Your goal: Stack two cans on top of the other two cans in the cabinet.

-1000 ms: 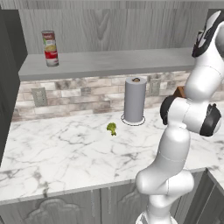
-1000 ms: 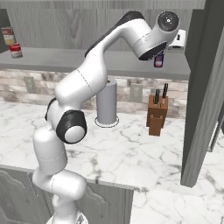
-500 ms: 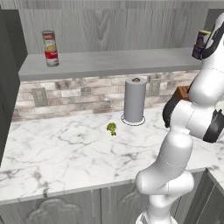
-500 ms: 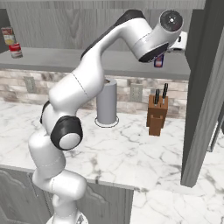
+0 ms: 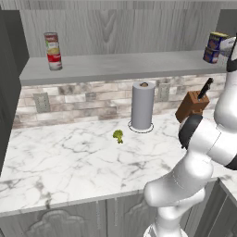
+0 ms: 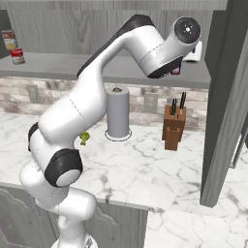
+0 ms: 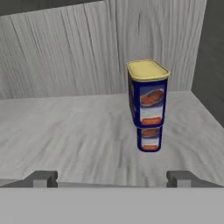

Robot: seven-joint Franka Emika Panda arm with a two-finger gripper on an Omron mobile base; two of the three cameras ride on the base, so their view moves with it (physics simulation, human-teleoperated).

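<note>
The arm is pulling back from the cabinet [image 5: 115,67] shelf's right end, end effector [image 7: 112,178] fingers spread apart and empty now, leaving the upper blue can [image 7: 147,92] sitting stacked on the lower blue can [image 7: 149,138], slightly offset.

A white marble bench [image 5: 69,166] is running along a backsplash [image 5: 92,99] of grey-brown brick tiles, which is carrying outlets [image 5: 41,102]. Grey cupboard doors [image 5: 55,222] with curved mouldings are sitting below the bench. A grey paper-towel roll [image 5: 142,106] is standing upright near the backsplash, a knife block [image 6: 174,127] is standing well to its right, and a small green item [image 5: 118,135] is lying just in front of it to its left. A dark grey panel [image 6: 225,97] is rising at the right.
</note>
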